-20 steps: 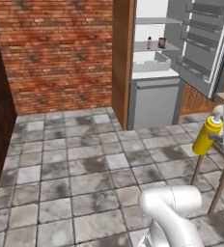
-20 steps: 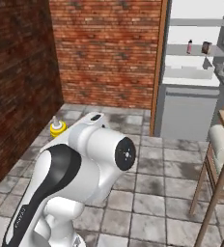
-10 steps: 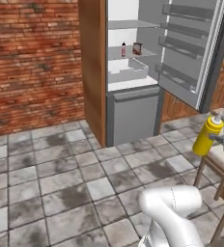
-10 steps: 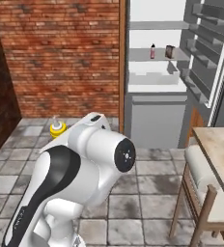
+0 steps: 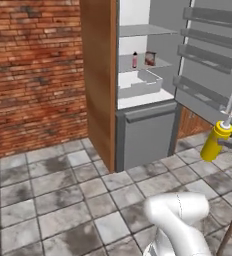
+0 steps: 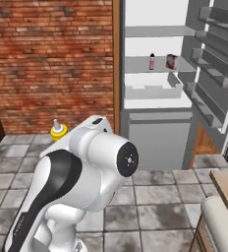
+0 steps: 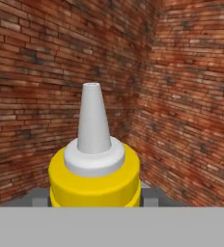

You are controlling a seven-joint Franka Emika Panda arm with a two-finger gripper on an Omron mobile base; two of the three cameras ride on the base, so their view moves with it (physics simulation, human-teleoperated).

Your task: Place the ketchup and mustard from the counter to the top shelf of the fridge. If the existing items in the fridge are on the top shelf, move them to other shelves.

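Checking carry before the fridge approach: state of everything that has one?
mustard: held, upright, nozzle up
gripper: shut on mustard
fridge: door open
top shelf: bare
pink bottle: upright, second shelf down
box: upright, beside the pink bottle
white drawer tray: pulled forward

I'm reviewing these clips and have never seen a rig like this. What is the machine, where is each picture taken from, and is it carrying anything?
It is a white robot arm on a driving base in a rendered kitchen. Two pictures come from cameras on the base, behind the arm to its left and right; the third looks along the hand. The hand holds the mustard, a yellow squeeze bottle whose pale nozzle fills the hand view. Ahead, the fridge stands open. Inside, a small pink bottle and a reddish-brown box sit on a grey shelf below the highest one.
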